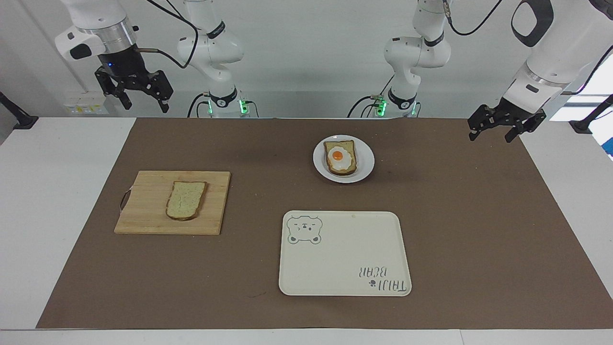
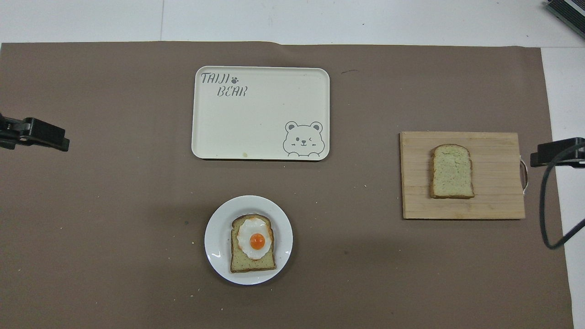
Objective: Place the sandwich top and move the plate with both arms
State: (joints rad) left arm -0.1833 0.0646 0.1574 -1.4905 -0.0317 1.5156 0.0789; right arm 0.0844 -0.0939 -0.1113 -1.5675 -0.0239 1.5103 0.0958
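A brown mat covers most of a white desk. Near the robots, a small round white plate holds a bread slice topped with a fried egg. Farther from the robots lies a cream rectangular tray printed with a bear face and the words "TAIJI BEAR". Toward the right arm's end of the desk, a wooden cutting board carries the sandwich top, a plain speckled slice lying flat. The dark tip of the left gripper enters at one side edge, over the mat. The right gripper shows at the other edge, just beside the board, with a black cable looping below it.
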